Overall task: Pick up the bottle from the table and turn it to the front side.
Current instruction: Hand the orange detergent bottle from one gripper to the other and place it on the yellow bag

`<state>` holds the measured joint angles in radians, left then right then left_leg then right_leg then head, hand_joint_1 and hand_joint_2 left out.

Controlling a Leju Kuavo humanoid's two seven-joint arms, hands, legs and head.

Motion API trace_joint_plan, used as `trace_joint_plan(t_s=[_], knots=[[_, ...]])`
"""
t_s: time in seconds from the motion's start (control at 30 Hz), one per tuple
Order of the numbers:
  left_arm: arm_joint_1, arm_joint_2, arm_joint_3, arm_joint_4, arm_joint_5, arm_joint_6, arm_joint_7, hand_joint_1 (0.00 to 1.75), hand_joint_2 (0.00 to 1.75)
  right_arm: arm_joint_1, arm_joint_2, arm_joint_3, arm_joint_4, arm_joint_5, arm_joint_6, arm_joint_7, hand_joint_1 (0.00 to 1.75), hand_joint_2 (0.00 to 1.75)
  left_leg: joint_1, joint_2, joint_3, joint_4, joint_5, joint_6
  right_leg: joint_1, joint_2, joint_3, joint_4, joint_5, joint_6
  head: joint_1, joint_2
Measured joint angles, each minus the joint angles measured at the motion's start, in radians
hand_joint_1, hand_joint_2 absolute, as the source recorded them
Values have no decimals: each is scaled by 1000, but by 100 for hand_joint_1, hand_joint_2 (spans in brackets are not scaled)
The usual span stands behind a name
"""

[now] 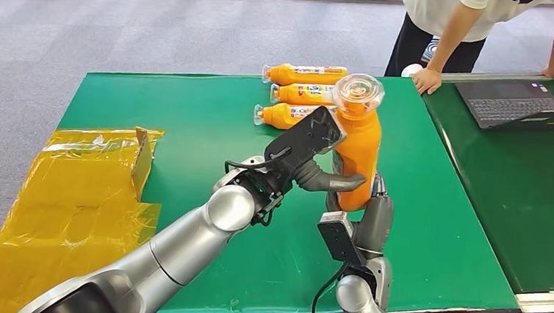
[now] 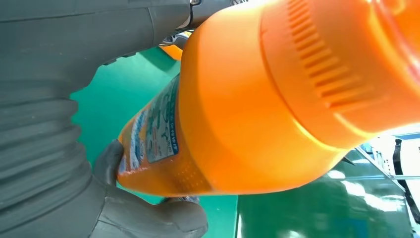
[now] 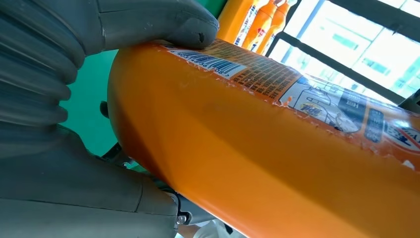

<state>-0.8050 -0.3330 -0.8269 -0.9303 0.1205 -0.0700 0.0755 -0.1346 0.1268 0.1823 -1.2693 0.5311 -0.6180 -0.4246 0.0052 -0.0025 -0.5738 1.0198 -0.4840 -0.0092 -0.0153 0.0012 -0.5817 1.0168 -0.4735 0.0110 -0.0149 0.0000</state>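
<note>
The bottle (image 1: 357,151) is orange and stands upright in the air above the green table (image 1: 189,113), its clear cap on top. We hold it with both hands. Our left hand (image 1: 318,156) wraps around its middle, and our right hand (image 1: 368,218) grips its bottom from below. Three more orange bottles (image 1: 300,95) lie on their sides on the table behind it. A person (image 1: 489,24) leans over a laptop (image 1: 517,103) nearby.

Glossy orange plastic bottle (image 1: 358,151) with a clear cap, matt green table cover (image 1: 189,113), crinkled shiny yellow film (image 1: 71,208).
</note>
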Motion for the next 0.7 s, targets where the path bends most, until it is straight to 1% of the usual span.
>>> trace_joint_plan(t_s=[0.2, 0.43, 0.57, 0.7], knots=[[-21, -6, -13, 19, 32, 16, 3, 0, 175, -11, 0, 0, 9, -5, 0, 0, 175, 175, 0, 0, 0, 0, 0, 0, 0, 0, 0, 0, 0, 0, 0, 0], [-68, -7, -89, 58, 245, 79, -4, 0, 175, -8, 0, 2, 14, -17, 1, 1, 175, 175, 0, 0, 0, 0, 0, 0, 0, 0, 0, 0, 0, 0, 0, 0], [-85, -7, -117, 84, 356, 68, 2, 0, 175, 4, 0, 2, 13, -17, 7, 9, 175, 175, 0, 0, 0, 0, 0, 0, 0, 0, 0, 0, 0, 0, 0, 0], [-91, -7, -133, 103, 393, 57, 11, 0, 175, 11, 0, 3, 13, -10, 10, 7, 175, 175, 0, 0, 0, 0, 0, 0, 0, 0, 0, 0, 0, 0, 0, 0]])
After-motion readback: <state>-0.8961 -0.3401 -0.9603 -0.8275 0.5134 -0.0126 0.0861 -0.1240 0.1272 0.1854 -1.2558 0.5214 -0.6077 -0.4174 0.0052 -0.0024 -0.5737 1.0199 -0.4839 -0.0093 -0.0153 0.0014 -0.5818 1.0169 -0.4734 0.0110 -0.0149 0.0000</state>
